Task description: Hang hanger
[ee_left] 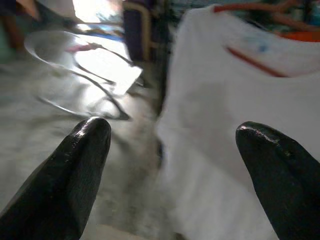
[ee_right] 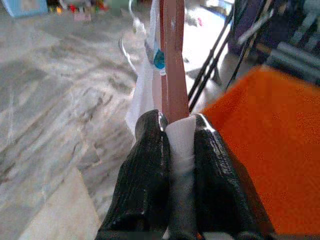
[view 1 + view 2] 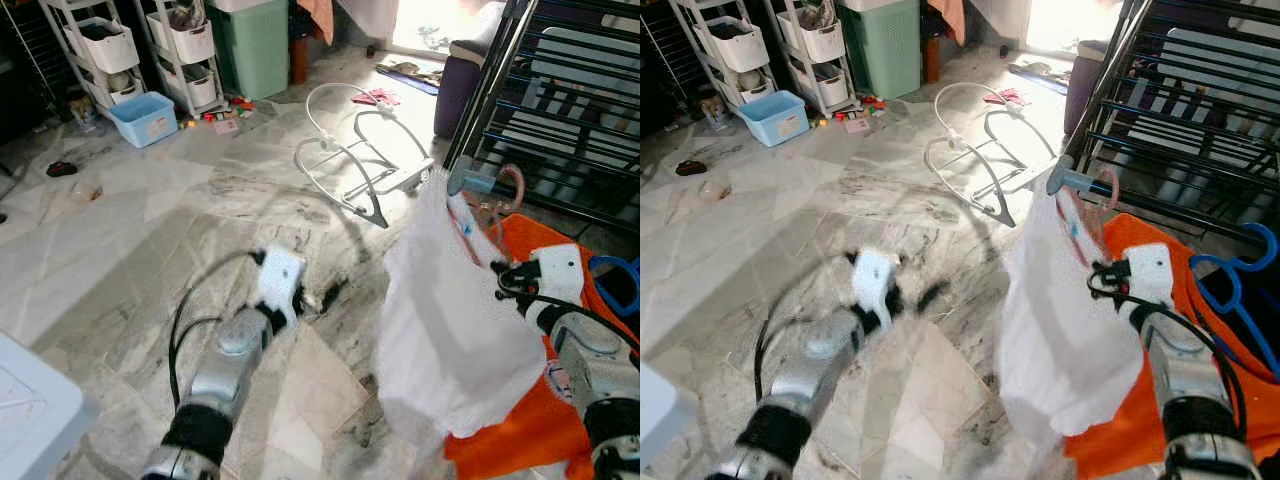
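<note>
The right gripper (image 2: 175, 135) is pinched tight on a pink hanger (image 2: 172, 60) through the white fabric of the shirt it carries — in the right wrist view the two black fingers (image 2: 145, 165) press a fold of white cloth and the flat pink bar between them, with no gap left. From that grip the hanger's bar runs straight away along the line of the fingers, toward the dark drying rack (image 3: 1200, 110). In the right eye view the hanger's curved pink hook (image 3: 1110, 190) sits up against the end of one of the rack's rails, though whether it is actually over the rail I cannot tell. The white shirt (image 3: 1065, 320) hangs down from the hanger in front of an orange cloth (image 3: 1160, 420), the hanger's bar showing in its neck opening and a small blue tag near the collar. The left gripper (image 1: 170, 165) is spread wide and holds nothing; its fingertips (image 1: 87, 145) frame the shirt's side and the marble floor (image 3: 150, 230), close to the fabric but not touching it. The left eye view shows that arm reaching forward low over the floor, blurred. Only the eye views take in the wider room: a white wire frame (image 3: 365, 150) lying on the floor, a blue hanger (image 3: 1230, 275) beside the orange cloth, a light blue bin (image 3: 145, 117) and white storage shelves (image 3: 110, 50).
</note>
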{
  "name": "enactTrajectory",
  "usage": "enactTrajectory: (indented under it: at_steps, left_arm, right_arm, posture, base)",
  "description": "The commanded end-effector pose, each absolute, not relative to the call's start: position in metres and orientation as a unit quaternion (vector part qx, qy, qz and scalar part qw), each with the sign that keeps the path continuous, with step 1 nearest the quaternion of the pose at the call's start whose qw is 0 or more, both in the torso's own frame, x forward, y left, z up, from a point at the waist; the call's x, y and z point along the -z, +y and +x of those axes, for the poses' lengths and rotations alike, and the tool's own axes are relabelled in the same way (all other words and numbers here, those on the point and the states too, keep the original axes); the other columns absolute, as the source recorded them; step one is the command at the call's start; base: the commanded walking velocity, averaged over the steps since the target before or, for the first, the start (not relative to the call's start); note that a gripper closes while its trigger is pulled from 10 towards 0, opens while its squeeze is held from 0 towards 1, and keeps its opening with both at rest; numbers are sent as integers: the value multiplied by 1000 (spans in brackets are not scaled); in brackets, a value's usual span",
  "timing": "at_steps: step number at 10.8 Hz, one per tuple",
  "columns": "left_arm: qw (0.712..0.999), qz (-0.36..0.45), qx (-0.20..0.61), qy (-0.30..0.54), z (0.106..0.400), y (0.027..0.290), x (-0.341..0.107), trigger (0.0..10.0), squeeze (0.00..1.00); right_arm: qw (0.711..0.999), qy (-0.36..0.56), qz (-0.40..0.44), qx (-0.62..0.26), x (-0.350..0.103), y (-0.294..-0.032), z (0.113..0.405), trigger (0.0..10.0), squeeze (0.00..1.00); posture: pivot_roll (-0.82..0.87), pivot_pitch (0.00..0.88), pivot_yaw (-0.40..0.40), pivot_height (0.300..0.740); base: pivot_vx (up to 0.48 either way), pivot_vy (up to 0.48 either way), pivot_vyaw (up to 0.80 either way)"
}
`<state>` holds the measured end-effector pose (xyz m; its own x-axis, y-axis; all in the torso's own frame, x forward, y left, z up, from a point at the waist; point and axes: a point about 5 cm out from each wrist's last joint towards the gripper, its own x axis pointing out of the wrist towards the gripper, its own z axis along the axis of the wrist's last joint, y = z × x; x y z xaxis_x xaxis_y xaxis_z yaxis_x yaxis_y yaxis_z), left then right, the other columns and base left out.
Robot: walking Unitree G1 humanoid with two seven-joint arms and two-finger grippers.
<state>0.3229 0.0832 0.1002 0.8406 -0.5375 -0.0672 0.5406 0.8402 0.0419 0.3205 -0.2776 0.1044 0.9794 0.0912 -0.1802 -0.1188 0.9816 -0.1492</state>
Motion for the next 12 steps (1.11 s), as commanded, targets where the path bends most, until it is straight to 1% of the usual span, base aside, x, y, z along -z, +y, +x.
enactTrajectory:
  at_steps: [1, 3, 4, 5, 6, 7, 8, 9, 10, 11, 12]
  left_arm:
    - [966, 41, 253, 16, 329, 91, -106, 10000, 0]
    - [970, 42, 239, 16, 328, 101, -106, 10000, 0]
    - [964, 61, 257, 23, 321, 106, -101, 10000, 0]
    - [966, 70, 248, 35, 322, 112, -97, 10000, 0]
    - [967, 82, 238, 24, 326, 117, -100, 10000, 0]
    - [969, 98, 225, 8, 332, 120, -106, 10000, 0]
    - [974, 95, 204, 11, 335, 118, -106, 10000, 0]
    - [975, 94, 199, 11, 336, 117, -106, 10000, 0]
    - [975, 92, 204, 14, 335, 106, -102, 10000, 0]
    - [966, 96, 239, 19, 333, 96, -99, 10000, 0]
    - [949, 105, 295, 36, 330, 86, -97, 10000, 0]
  right_arm:
    - [995, 31, -91, -38, -129, -278, 324, 0, 0]
    - [993, 8, -115, -21, -135, -268, 306, 0, 0]
    - [993, -3, -121, -13, -134, -261, 290, 0, 0]
    - [992, -20, -121, 4, -136, -256, 274, 0, 0]
    - [995, -30, -90, 39, -137, -251, 259, 0, 0]
    - [992, -56, -81, 80, -143, -241, 241, 0, 0]
    - [988, -71, -64, 120, -145, -236, 229, 0, 0]
    - [987, -73, -60, 127, -145, -235, 227, 0, 0]
    - [987, -54, -32, 151, -136, -222, 214, 0, 0]
    - [987, -44, -20, 154, -128, -209, 207, 0, 0]
    - [986, -37, -13, 160, -121, -201, 204, 0, 0]
  posture:
    - [111, 28, -40, 740]
    - [116, 13, -42, 740]
    - [121, 4, -55, 740]
    - [126, 0, -61, 740]
    - [127, 0, -68, 740]
    - [118, 0, -66, 740]
    - [104, 0, -55, 740]
    - [97, 0, -48, 740]
    - [80, 0, -26, 740]
    - [76, 0, -17, 740]
    - [75, 0, 6, 740]
  base:
    - [0, 0, 0]
    - [0, 0, 0]
    - [0, 0, 0]
    - [0, 0, 0]
    - [0, 0, 0]
    - [0, 0, 0]
    - [0, 0, 0]
    - [0, 0, 0]
    - [0, 0, 0]
    - [0, 0, 0]
    - [0, 0, 0]
